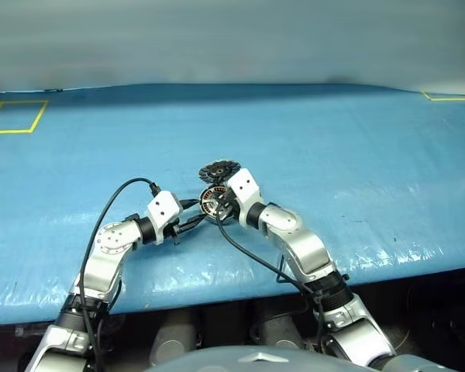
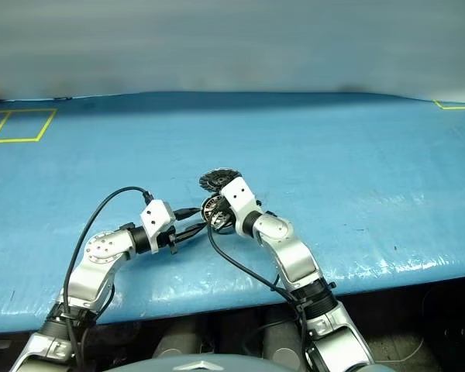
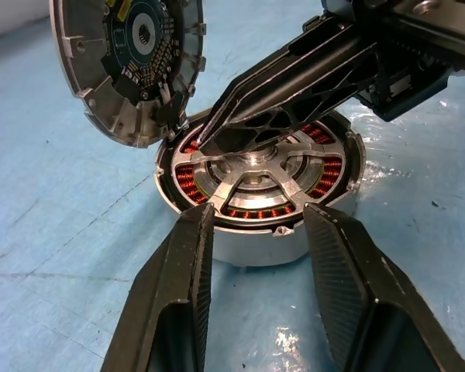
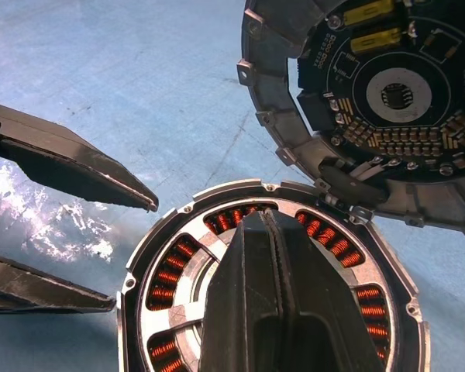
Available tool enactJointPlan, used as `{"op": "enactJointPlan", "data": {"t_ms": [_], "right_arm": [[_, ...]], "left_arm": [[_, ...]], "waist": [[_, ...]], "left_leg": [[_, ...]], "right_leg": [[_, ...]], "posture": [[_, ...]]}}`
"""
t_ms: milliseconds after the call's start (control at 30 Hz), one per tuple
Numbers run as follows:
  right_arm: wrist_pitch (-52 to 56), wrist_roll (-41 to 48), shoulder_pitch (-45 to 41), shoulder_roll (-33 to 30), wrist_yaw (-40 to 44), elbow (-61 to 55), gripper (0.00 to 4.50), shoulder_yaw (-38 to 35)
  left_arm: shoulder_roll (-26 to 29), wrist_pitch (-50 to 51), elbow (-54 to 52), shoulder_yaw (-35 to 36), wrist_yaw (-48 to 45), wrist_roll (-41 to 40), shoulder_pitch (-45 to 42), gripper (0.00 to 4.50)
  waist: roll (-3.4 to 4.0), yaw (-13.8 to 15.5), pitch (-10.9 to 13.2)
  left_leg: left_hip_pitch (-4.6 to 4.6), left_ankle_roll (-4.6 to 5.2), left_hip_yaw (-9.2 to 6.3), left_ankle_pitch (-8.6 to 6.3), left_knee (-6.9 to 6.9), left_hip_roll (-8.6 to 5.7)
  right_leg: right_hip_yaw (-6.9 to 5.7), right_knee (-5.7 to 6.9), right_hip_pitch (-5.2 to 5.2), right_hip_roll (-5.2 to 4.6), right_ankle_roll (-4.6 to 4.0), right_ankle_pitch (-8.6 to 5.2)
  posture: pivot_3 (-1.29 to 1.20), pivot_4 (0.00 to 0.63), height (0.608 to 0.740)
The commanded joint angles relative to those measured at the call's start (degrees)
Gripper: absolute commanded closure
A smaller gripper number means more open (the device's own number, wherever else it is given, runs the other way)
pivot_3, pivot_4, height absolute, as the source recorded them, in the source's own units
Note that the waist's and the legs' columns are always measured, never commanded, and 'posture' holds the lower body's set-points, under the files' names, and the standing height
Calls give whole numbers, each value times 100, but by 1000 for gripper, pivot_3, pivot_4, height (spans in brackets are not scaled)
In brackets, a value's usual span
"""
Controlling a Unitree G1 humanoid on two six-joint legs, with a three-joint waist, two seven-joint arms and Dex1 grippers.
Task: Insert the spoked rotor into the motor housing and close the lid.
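Silver spoked rotor (image 3: 254, 180) already sits inside the motor housing (image 3: 257, 242) on the blue table, right gripper (image 3: 209, 139) pinched together pressing it, left gripper (image 3: 256, 294) spread nearby, lid (image 3: 128, 66) still standing open.

- You have the motor housing (image 3: 256, 232) on the worktop (image 1: 356, 170), between both grippers.
- The spoked rotor (image 3: 256, 174) sits inside it.
- The lid (image 3: 128, 62) stands open at its far edge.
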Motion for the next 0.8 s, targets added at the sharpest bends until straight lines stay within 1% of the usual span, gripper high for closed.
{"op": "enactJointPlan", "data": {"t_ms": [33,200,300,400,500,633,733,800], "right_arm": [[337,-90,143,-23,-94,58,4500,47],[352,-153,324,-51,-140,-107,4500,124],[-13,70,420,90,-183,-424,4500,-161],[-91,161,467,57,-203,-840,4500,-364],[29,236,548,-87,-177,-1298,4500,-497],[477,131,726,-495,-284,-1974,4500,-724],[752,13,674,-639,-532,-2109,4500,-951],[816,-31,486,-648,-687,-1978,4500,-1081]], "left_arm": [[-67,-83,-251,13,91,-76,50,2584],[-134,-88,-272,-6,142,-89,69,2584],[-163,-121,-235,14,155,-105,55,2584],[-174,-177,-179,17,168,-103,43,2584],[-190,-233,-117,17,185,-101,31,2584],[-190,-266,-26,54,224,-105,67,2584],[-188,-302,1,125,212,-198,103,2584],[-234,-548,82,192,216,-264,107,2584]], "waist": [[1,0,-6],[2,2,-25],[6,2,-28],[7,3,-27],[9,2,-26],[9,5,-26],[9,6,-26],[10,-1,-25]], "left_leg": [[1,2,0,-1,0,0],[3,15,-1,-9,0,-2],[4,16,-1,-10,0,-2],[-1,16,-2,-10,0,-2],[-7,16,-1,-10,0,-3],[-7,16,-2,-10,-7,-2],[-9,16,-2,-11,-9,-3],[-8,18,0,-11,-9,-3]], "right_leg": [[0,0,0,0,1,-1],[-2,-2,1,-4,2,-2],[-3,-2,1,-4,6,-5],[-3,-2,-2,-4,8,-6],[-4,-3,-6,-6,7,-5],[-11,-5,-7,-10,4,-8],[-17,-7,-8,-14,2,-10],[-19,-7,-8,-17,7,-12]], "posture": [[0,150,740],[0,150,740],[0,150,740],[0,150,740],[0,150,740],[0,150,740],[0,150,740],[0,150,740]]}}
